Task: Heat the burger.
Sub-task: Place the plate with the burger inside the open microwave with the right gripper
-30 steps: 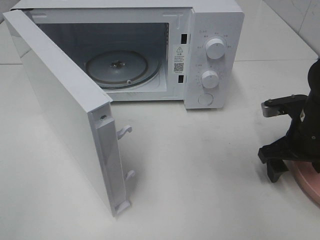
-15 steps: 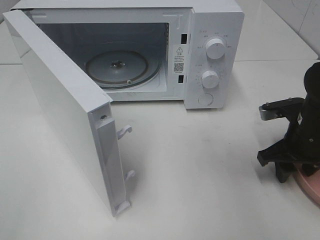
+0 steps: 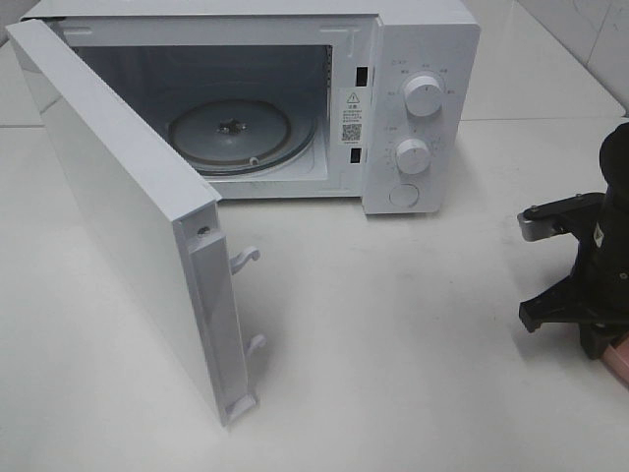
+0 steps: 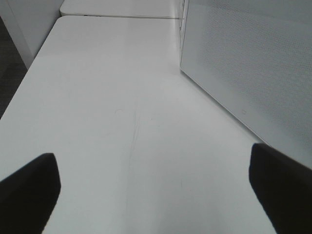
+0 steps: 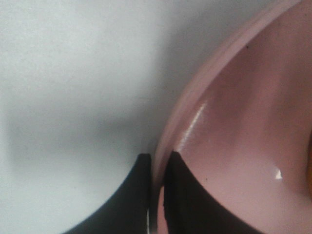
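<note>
My right gripper point(image 5: 157, 158) is pinched nearly shut on the rim of the pink plate point(image 5: 234, 122). One dark finger point(image 5: 131, 195) presses the outside of the rim. The other lies inside it on the glossy face, with only the rim's thickness between them. From the high camera this gripper point(image 3: 590, 329) points down at the white table point(image 3: 393, 324), and a small part of the plate point(image 3: 619, 359) shows just beneath and beyond it.

A thin orange-brown sliver across the plate's face from my fingers may be the burger point(image 5: 310, 161); too little shows to be sure.

My left gripper point(image 4: 153, 168) is spread wide and holds nothing. Its two dark fingers point(image 4: 29, 190) hang over bare tabletop without touching anything. The open microwave door point(image 4: 253, 73) stands just beside one of them, ahead and to the side.
</note>
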`<state>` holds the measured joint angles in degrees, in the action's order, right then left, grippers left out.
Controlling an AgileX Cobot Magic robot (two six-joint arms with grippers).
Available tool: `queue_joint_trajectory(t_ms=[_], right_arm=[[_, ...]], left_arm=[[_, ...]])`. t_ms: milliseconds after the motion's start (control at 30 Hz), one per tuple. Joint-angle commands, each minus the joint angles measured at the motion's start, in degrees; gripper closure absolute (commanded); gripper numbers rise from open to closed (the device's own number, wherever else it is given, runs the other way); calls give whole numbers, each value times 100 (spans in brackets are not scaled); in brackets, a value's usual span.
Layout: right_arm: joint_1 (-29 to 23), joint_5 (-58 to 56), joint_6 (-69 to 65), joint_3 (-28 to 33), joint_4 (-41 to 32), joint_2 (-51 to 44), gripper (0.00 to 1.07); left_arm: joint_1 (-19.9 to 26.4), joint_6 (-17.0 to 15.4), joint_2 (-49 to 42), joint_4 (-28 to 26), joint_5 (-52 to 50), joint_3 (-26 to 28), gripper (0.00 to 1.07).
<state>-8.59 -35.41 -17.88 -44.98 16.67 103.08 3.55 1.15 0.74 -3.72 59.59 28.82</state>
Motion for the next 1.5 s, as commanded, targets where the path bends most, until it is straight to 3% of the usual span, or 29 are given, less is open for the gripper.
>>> queue_joint_trajectory(t_ms=[33,367,767,1500], right_arm=[[23,-69,-298,23,264,34,107],[23,-453,-865,23,682,-315,107],[-619,-997,-1461,241,1335,-733,107],[-1799,-1621,-1610,773,1627,-1937,107]], left_arm=[[-23,11,-17,-29,-17,-23,9],[-23,11,-17,-29,-17,-23,9],[-23,11,-17,-29,-17,-23,9],[-23,11,-17,-29,-17,-23,9]])
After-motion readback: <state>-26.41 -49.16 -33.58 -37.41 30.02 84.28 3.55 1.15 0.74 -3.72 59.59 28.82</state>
